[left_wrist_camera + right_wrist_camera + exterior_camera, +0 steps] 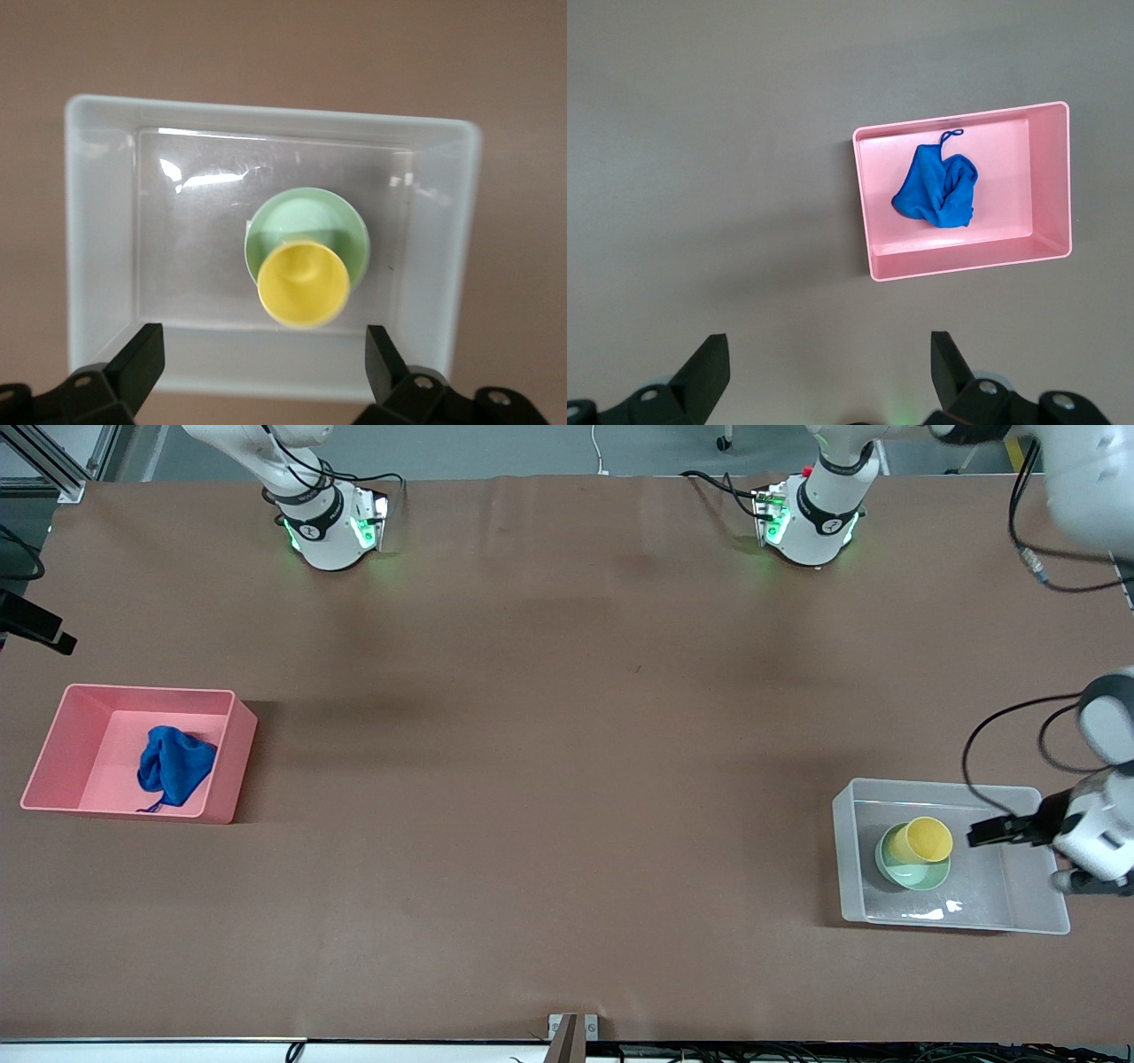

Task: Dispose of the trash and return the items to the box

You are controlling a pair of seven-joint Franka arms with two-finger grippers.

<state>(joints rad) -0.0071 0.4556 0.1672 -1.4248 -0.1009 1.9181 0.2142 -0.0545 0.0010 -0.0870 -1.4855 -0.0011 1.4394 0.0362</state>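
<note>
Brown tabletop: yellow cup (304,283) in bowl (306,232) beneath spread, empty left gripper (266,354).

A pink rectangular bin (62,744) sits on the brown desk (549,735) (toward the right arm's end), upright and open-topped.

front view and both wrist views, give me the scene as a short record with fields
trash: blue cloth bundle lying in the pink bin
items: yellow cup in the mint-green bowl, both in the clear box
left pincer: open, empty, over the clear box
right pincer: open, empty, above bare table near the pink bin
</note>
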